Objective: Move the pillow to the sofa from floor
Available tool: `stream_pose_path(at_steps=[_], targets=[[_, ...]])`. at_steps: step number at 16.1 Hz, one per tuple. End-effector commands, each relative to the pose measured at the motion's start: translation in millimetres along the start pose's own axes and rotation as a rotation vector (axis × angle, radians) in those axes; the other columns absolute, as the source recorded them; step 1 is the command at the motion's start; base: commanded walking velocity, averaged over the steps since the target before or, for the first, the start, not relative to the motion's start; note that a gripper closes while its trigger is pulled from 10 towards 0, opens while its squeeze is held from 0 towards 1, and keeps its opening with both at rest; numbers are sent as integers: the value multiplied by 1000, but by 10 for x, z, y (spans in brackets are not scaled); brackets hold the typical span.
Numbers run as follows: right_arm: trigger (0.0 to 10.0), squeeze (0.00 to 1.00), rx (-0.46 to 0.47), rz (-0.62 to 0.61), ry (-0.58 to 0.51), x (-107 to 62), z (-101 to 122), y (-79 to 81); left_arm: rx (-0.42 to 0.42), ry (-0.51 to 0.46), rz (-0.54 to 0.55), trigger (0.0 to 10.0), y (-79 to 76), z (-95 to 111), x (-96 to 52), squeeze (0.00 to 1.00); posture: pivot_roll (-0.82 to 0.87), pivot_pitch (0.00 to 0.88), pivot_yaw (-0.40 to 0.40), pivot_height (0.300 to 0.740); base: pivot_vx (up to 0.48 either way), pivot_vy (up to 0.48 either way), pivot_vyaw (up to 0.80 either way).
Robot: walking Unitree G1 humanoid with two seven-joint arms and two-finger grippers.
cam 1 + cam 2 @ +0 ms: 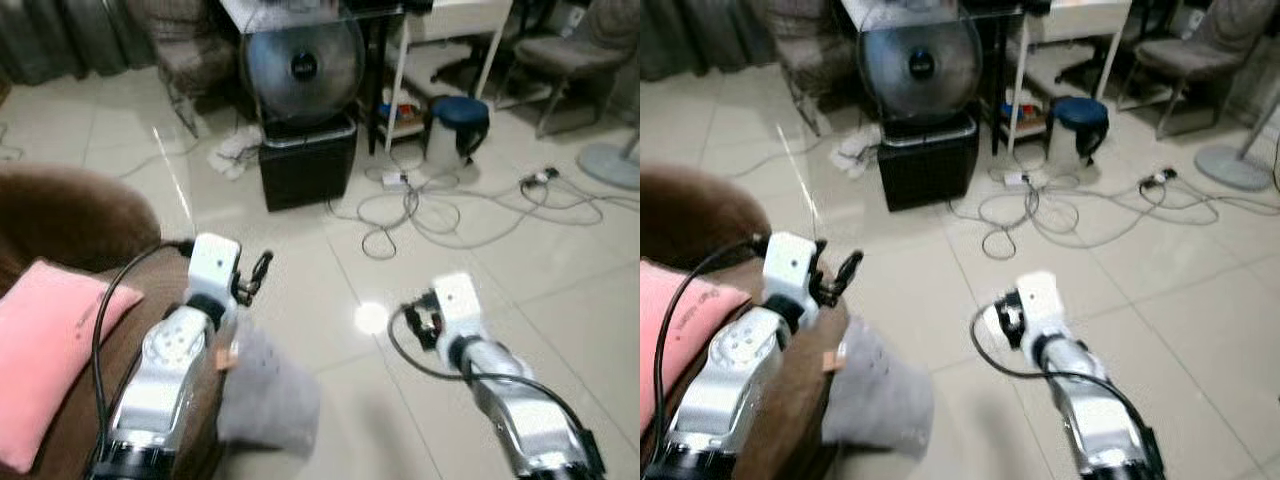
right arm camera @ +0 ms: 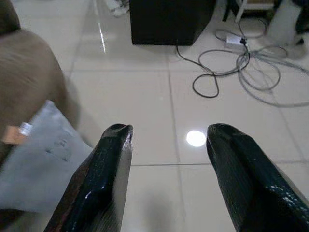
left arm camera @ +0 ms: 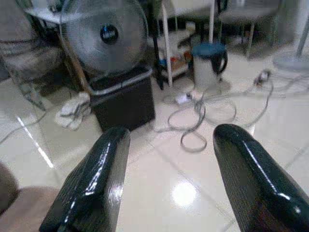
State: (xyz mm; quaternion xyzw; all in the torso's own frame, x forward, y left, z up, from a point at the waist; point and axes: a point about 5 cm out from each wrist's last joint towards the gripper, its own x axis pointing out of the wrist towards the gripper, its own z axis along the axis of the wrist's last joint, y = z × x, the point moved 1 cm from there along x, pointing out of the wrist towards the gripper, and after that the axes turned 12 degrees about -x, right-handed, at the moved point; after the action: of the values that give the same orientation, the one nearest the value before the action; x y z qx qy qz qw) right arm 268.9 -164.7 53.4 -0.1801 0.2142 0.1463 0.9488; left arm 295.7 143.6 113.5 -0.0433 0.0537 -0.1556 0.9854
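A grey pillow (image 1: 268, 392) with a small orange tag leans against the front side of the brown sofa (image 1: 70, 215), its lower end toward the tiled floor. In the right wrist view the grey pillow (image 2: 44, 162) sits beside the sofa's brown edge. A pink pillow (image 1: 45, 350) lies on the sofa seat. My left gripper (image 1: 256, 276) is open just above the grey pillow's top, holding nothing. To the right of the pillow, my right gripper (image 1: 420, 318) hangs open over bare tiles. Both wrist views show fingers (image 3: 91, 188) spread apart with floor between them.
A black box (image 1: 306, 162) with a round fan (image 1: 303, 62) on it stands ahead. Loose cables (image 1: 440, 210) and a power strip sprawl across the tiles to the right. A bin-like container with a blue top, white shelf legs and chairs lie further back.
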Motion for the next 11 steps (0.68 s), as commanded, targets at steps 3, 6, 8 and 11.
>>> stream_pose_path(at_steps=[3,6,8,11], targets=[[10000,0,8,-14,-28,10,92,-13,10,16,10,10000,22,-35,-35,0,19,0,19,740,332,0,533],[10000,0,13,-6,-21,12,78,-16,7,14,26,10000,36,-41,-39,0,22,0,12,740,0,0,0],[10000,0,9,2,-20,11,75,-7,5,15,27,10000,34,-44,-46,0,22,0,12,740,0,0,0],[10000,0,9,2,-17,7,70,-7,6,23,13,10000,20,-57,-50,0,23,0,9,740,0,0,0]])
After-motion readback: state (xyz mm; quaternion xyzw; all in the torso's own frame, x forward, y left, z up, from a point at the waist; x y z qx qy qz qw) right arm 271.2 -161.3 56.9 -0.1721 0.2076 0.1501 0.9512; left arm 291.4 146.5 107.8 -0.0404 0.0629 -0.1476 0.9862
